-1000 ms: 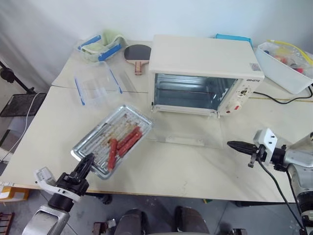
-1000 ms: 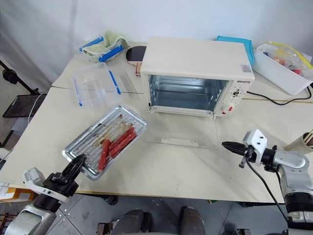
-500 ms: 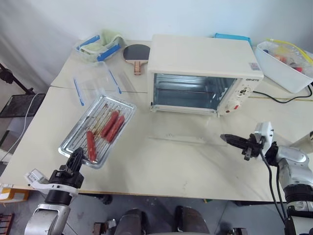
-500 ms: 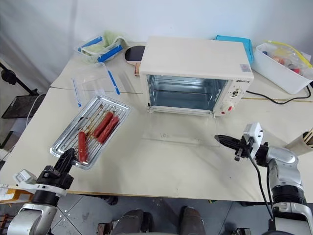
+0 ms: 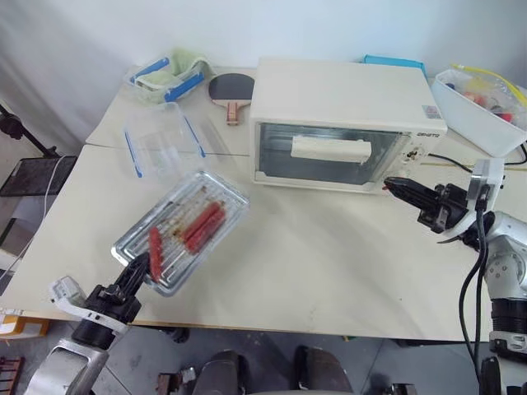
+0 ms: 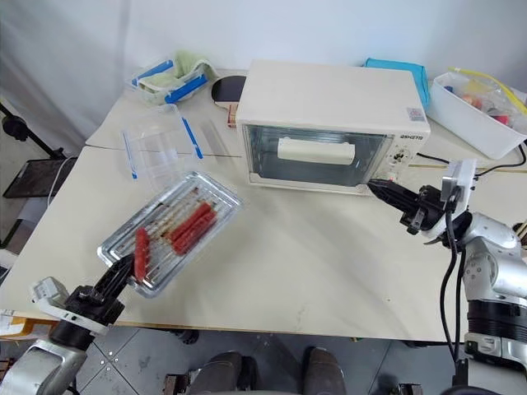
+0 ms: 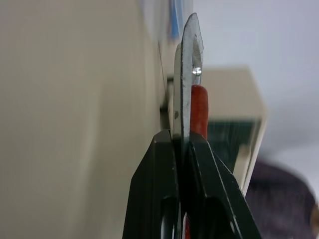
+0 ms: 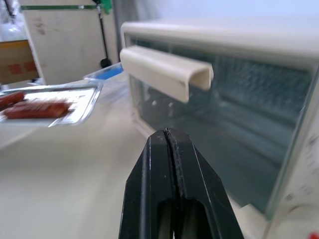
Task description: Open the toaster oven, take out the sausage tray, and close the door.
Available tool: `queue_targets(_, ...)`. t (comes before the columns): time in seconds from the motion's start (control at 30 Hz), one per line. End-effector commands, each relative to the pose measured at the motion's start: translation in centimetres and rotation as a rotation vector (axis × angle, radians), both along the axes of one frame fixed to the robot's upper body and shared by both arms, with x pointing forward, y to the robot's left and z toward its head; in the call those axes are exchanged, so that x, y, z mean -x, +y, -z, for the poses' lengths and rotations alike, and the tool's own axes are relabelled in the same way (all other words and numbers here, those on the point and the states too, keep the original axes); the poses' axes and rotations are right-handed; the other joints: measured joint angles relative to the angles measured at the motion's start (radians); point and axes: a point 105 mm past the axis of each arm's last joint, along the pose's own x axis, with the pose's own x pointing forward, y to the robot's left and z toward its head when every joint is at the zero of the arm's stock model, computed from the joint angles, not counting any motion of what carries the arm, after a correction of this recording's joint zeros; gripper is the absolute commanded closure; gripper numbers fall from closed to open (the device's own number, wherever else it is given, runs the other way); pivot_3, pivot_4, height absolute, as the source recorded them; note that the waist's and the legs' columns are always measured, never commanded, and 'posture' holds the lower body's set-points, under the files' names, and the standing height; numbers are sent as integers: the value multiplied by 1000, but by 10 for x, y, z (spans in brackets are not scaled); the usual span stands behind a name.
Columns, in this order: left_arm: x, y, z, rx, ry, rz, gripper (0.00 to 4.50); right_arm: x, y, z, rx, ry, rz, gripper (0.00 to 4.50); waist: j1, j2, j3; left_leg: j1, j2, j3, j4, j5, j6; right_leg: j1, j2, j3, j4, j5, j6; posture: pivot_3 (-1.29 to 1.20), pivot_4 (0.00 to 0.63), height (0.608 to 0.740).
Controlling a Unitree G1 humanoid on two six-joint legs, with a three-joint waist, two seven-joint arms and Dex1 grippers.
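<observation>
Our left tool [image 5: 146, 267] is clamped on the near corner of the tray [image 5: 181, 233], which we hold out over the left side of the bench [image 5: 329, 271], well apart from the oven [image 5: 346, 123]. Our right tool [image 5: 403, 188], pinched tight on nothing, sits by the oven's lower right front corner, and the door [image 5: 325, 153] stands upright against the frame, its handle [image 5: 331, 148] facing us. We judge the door all but shut, so what remains is a firm, square press on its frame until it seats, without nudging the oven back. We should keep the tray level so the sausages [image 5: 198, 226] do not roll. Near the tray stand a clear box [image 5: 160, 140] with blue clips, a second box [image 5: 167, 76] and a paddle [image 5: 231, 89]; a white bin [image 5: 482, 111] and a cable [image 5: 449, 160] crowd our right arm.
</observation>
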Motion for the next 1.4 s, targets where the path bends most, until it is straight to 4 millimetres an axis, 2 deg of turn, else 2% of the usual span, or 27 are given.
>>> queue_targets(0.03, 3, -15, -4, -14, -19, 192, 4500, 17, -9, -1, 77, -34, 28, 4094, 1, 0, 0, 0, 0, 0, -1, 0, 0, 0, 0, 0, 0, 0, 0, 0, 150, 740)
queue_targets(0.1, -1, -21, -3, -38, -1, 281, 4500, 30, -11, 9, 127, -8, 15, 3562, 6, 1, 0, 0, -1, 0, -2, 0, 0, 0, 0, 0, 0, 0, 0, 0, 150, 740)
queue_targets(0.23, -19, -33, 2, -78, 57, 437, 4500, 65, -15, 36, 269, 15, -18, 2174, 8, 4, 0, 0, -1, 0, -4, 1, 1, 0, 3, 0, 2, 0, 0, 0, 150, 740)
queue_targets(0.43, -45, -59, 1, -78, 91, 657, 4500, 105, -21, 48, 309, 77, 18, 31, 11, 6, 1, 2, -3, 4, -4, 2, 3, 1, 7, 3, 3, 1, 2, 0, 150, 740)
queue_targets(0.63, -81, -93, -4, -99, 115, 800, 4500, 136, -24, 50, 300, 139, 88, 31, 24, 5, 1, 3, -3, 4, -4, 3, 1, 0, 7, 4, 5, 2, 3, 0, 150, 740)
queue_targets(0.77, -96, -115, -4, -140, 123, 893, 4500, 157, -22, 57, 332, 186, 92, 31, 34, 5, 1, 2, -4, 4, -5, 4, 1, 0, 10, 2, 4, 2, 4, 0, 150, 740)
queue_targets(0.93, -114, -146, 3, -206, 141, 959, 4500, 165, -22, 58, 314, 205, 146, 31, 32, 4, 1, 3, -5, 7, -7, 4, 2, 0, 12, 3, 1, 3, 6, 0, 150, 740)
queue_targets(1.13, -123, -165, 15, -290, 174, 985, 4500, 166, -16, 58, 305, 206, 154, 31, 47, 5, 1, 5, -4, 8, -7, 5, 1, 0, 11, 5, 1, 4, 7, 0, 150, 740)
queue_targets(1.4, -127, -156, 11, -312, 159, 977, 2181, 155, -16, 59, 291, 206, 160, 0, 49, 5, 1, 6, -5, 8, -8, 4, -2, 0, 9, 6, 2, 4, 7, 0, 150, 740)
